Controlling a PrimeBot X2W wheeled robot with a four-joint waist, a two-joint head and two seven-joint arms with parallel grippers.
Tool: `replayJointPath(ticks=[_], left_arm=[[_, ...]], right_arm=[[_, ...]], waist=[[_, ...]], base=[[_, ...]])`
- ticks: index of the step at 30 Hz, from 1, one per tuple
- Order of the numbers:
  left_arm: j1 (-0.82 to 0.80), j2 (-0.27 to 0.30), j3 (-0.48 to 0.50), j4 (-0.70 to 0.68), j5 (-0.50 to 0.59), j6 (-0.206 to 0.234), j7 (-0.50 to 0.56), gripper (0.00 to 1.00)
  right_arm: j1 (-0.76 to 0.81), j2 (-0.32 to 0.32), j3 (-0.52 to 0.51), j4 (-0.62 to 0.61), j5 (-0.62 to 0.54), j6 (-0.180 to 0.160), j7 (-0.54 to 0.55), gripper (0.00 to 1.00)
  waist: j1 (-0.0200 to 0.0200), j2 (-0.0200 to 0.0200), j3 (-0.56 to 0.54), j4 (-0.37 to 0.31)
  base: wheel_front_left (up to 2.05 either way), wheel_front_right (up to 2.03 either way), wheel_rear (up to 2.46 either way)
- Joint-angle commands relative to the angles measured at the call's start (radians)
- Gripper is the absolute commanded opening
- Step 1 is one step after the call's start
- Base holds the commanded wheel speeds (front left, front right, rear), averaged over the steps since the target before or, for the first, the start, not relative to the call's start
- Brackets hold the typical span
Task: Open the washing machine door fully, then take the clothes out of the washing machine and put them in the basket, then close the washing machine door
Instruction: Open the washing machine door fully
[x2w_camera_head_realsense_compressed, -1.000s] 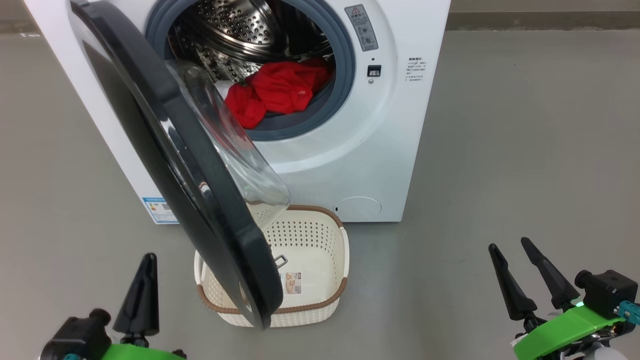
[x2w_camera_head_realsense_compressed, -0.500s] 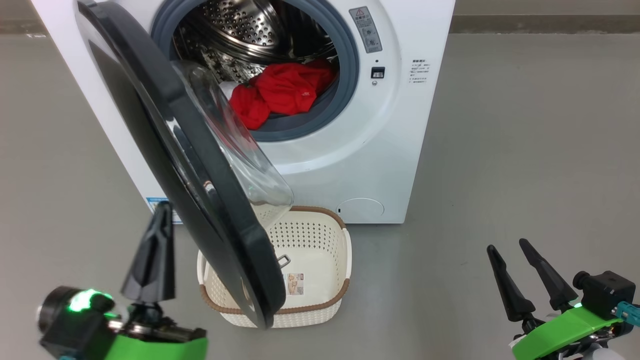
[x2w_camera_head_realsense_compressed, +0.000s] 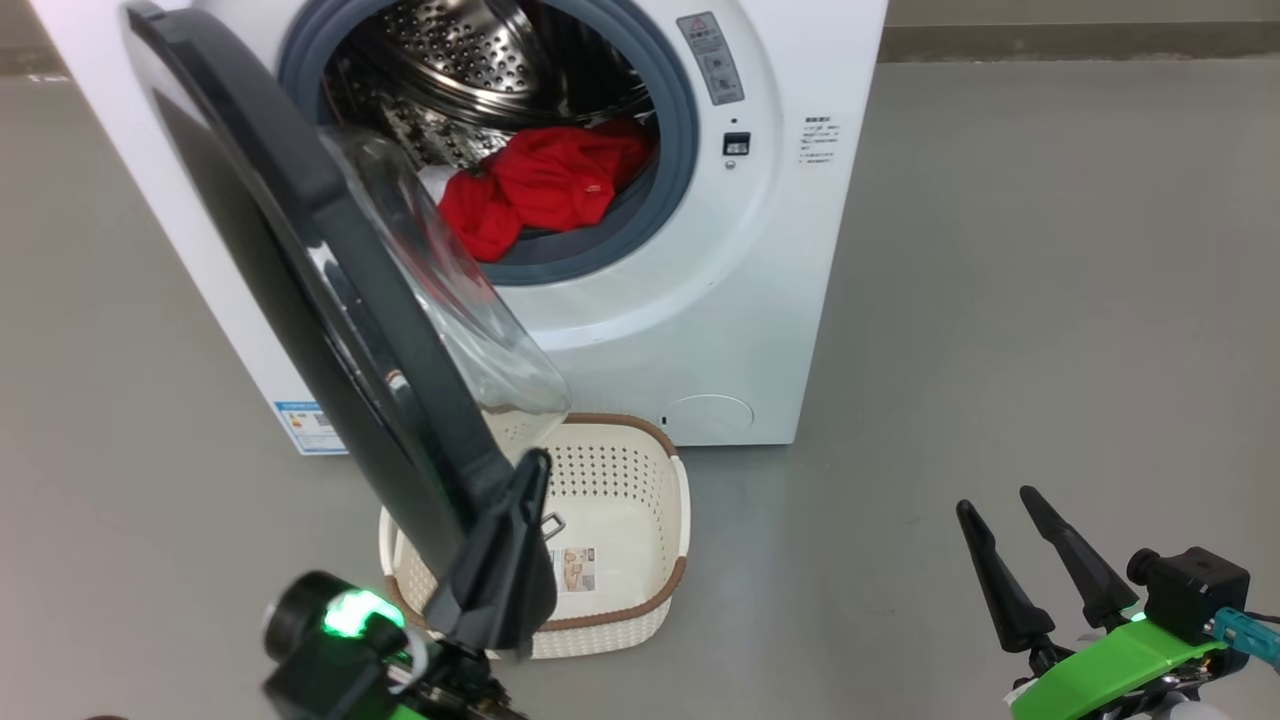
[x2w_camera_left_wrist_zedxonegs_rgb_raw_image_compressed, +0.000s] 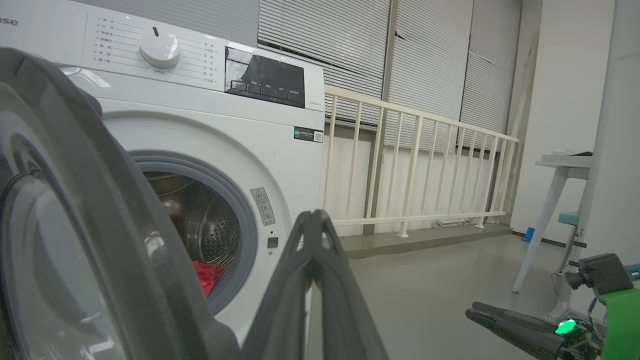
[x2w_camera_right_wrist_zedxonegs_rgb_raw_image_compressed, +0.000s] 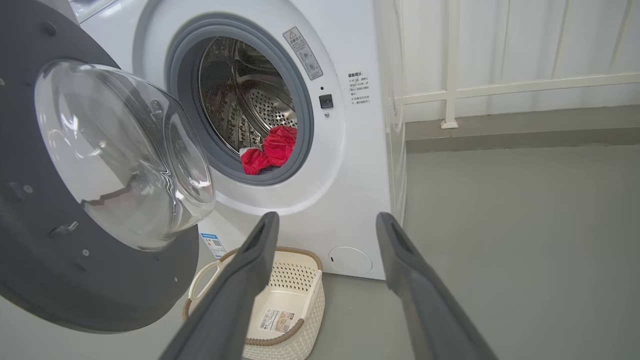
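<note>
Robot on a grey floor

Left gripper, fingers pressed together, is beside the washing machine door. Right gripper is spread. The basket has a paper label. Red clothes lie in the washing machine. White railing behind.

I'm counting one washing machine, one door, one basket, and two grippers, left gripper and right gripper; I'm making out maybe two red garments, bunched together.
</note>
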Motion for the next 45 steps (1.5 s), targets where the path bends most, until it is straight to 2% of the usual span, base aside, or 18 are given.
replayJointPath(ticks=[1,8,13,22,35,45], left_arm=[[-0.045,0.011,0.024,-0.012,-0.006,-0.003,-0.005,0.0],[-0.067,0.0,-0.023,0.12,-0.064,-0.003,-0.005,0.0],[-0.085,-0.011,-0.005,0.223,-0.104,-0.003,-0.005,0.0],[-0.104,-0.017,0.025,0.332,-0.143,-0.003,-0.005,0.0],[-0.075,-0.02,0.079,0.346,-0.131,-0.003,-0.005,0.0],[-0.038,-0.02,0.129,0.341,-0.111,-0.002,-0.005,0.0]], right_arm=[[-0.007,-0.011,0.023,-0.02,0.001,0.003,-0.012,1.0],[-0.014,-0.005,0.029,-0.014,0.008,0.003,-0.012,1.0],[-0.022,0.006,0.024,-0.012,0.008,0.003,-0.012,1.0],[-0.025,0.02,0.011,-0.009,0.0,0.003,-0.012,1.0],[-0.026,0.022,0.016,0.006,0.009,0.003,-0.012,1.0],[-0.021,0.029,0.02,0.013,0.011,0.003,-0.012,1.0]], waist=[[0.0,0.0,0.002,-0.007],[0.0,0.0,0.019,-0.043],[0.0,0.0,0.042,-0.067],[0.0,0.0,0.055,-0.064],[0.0,0.0,0.046,0.002],[0.0,0.0,0.03,0.092]], base=[[0.0,0.0,0.0],[0.0,0.0,0.0],[0.0,0.0,0.0],[0.0,0.0,0.0],[0.0,0.0,0.0],[0.0,0.0,0.0]])
